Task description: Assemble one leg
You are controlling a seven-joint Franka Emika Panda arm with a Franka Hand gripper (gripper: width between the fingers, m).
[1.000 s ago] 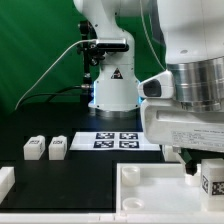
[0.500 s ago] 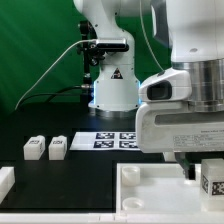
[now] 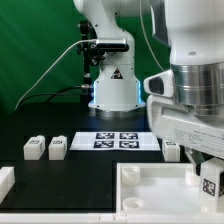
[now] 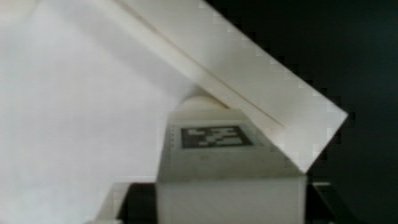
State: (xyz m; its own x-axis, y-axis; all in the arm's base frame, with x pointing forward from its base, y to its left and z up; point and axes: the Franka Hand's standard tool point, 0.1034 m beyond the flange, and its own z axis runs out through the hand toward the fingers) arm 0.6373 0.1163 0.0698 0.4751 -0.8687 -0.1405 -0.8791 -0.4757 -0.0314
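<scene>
My gripper [image 3: 208, 172] is shut on a white leg [image 3: 210, 182] with a black-and-white tag, holding it over the right side of the large white square panel [image 3: 150, 190]. In the wrist view the leg [image 4: 222, 150] stands between my dark fingers [image 4: 135, 203], its far end against the panel's raised corner [image 4: 267, 95]. Two more legs [image 3: 34, 148] [image 3: 58, 147] lie on the black table at the exterior view's left. Another leg [image 3: 171, 150] shows partly behind my gripper.
The marker board [image 3: 115, 140] lies flat behind the panel, in front of the arm's base [image 3: 112, 90]. A white part [image 3: 5, 181] sits at the exterior view's left edge.
My gripper has turned slightly in place and closed on the leg. The loose legs have not moved.
</scene>
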